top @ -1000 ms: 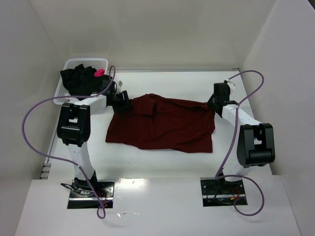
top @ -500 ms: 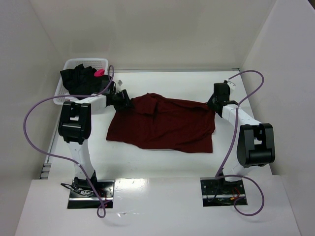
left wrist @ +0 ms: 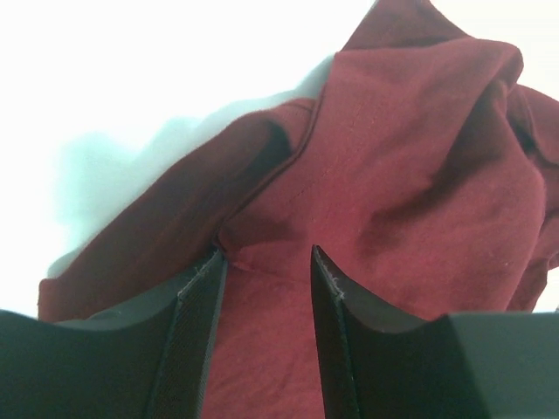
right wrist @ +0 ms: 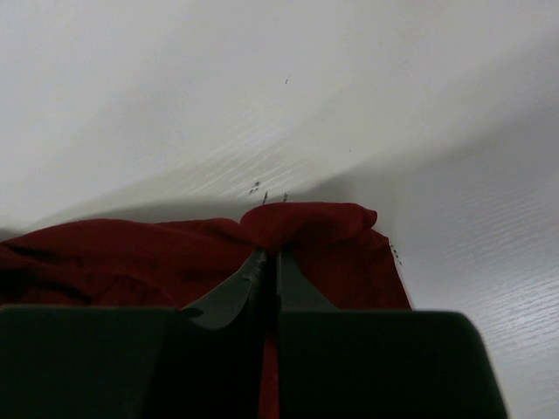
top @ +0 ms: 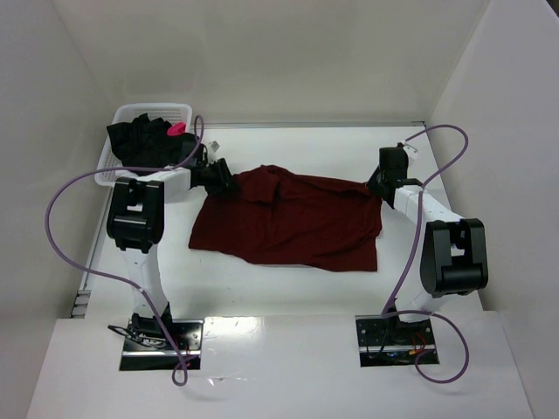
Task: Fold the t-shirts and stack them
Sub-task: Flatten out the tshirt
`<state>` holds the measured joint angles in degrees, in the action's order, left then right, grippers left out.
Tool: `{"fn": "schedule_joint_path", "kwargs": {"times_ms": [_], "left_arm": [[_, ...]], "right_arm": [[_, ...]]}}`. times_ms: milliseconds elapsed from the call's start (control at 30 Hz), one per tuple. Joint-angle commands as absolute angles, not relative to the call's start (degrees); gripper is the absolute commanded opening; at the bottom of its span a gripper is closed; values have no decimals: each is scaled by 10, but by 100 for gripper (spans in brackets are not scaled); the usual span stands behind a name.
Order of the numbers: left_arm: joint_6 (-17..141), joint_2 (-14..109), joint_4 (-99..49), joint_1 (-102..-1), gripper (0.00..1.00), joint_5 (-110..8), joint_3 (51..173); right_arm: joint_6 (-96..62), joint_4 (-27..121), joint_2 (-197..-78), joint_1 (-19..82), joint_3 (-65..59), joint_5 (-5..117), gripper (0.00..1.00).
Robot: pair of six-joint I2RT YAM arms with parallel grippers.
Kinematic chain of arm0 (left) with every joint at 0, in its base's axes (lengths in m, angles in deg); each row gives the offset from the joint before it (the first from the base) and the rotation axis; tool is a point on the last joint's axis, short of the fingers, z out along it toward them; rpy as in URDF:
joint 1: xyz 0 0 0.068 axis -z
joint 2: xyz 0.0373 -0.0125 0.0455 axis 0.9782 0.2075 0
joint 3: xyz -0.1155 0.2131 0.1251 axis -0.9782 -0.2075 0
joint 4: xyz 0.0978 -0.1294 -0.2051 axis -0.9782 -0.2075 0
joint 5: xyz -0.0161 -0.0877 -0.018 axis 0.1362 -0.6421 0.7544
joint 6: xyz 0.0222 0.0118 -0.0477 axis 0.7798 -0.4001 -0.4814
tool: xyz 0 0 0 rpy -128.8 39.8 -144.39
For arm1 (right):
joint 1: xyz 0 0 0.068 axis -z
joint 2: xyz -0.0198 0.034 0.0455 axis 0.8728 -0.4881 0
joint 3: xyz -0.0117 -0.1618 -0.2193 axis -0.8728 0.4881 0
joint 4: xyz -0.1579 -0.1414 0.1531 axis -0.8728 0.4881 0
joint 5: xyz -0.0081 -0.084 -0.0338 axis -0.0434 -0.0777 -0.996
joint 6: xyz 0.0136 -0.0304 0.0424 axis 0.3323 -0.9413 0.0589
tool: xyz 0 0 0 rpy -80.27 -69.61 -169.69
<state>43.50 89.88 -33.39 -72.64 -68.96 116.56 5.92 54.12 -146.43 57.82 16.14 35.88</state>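
The maroon t-shirt (top: 293,223) lies spread and rumpled on the white table (top: 288,288). My left gripper (top: 221,180) is at its far left corner. In the left wrist view it (left wrist: 265,253) is open, with its jaws apart over the maroon cloth (left wrist: 393,175). My right gripper (top: 377,187) is at the shirt's far right corner. In the right wrist view it (right wrist: 269,253) is shut on a bunched fold of the maroon shirt (right wrist: 314,223). The black t-shirt (top: 140,141) with a pink mark (top: 176,128) sits bundled in the basket.
A white mesh basket (top: 162,107) stands at the far left corner, close behind my left arm. White walls close in the table at the back and both sides. Purple cables (top: 61,196) loop off both arms.
My left arm has shifted slightly toward the far side, its gripper staying at the shirt's far left corner. The right arm and the shirt's right side have not moved.
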Motion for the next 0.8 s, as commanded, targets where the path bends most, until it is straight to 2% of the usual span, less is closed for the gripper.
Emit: {"fn": "schedule_joint_path", "kwargs": {"times_ms": [0,100,267,300,533,633,767], "left_arm": [[428,913,-314,-727,52,-690,1188],[422,919,-314,-727,49,-671,1193],[411,924,-289,-727,37,-669,1193],[411,929,-289,-727,30,-669,1193],[400,924,-258,-727,1,-681,1193],[399,887,-219,-727,0,-651,1154],[421,861,-253,-727,0,-637,1170]], "right_arm": [[50,511,-1467,581,142,346,7],[50,511,-1467,581,142,346,7],[44,511,-1472,581,136,346,7],[44,511,-1478,581,136,346,7],[44,511,-1483,581,126,340,5],[44,511,-1488,581,126,340,2],[44,511,-1493,581,115,330,0]]}}
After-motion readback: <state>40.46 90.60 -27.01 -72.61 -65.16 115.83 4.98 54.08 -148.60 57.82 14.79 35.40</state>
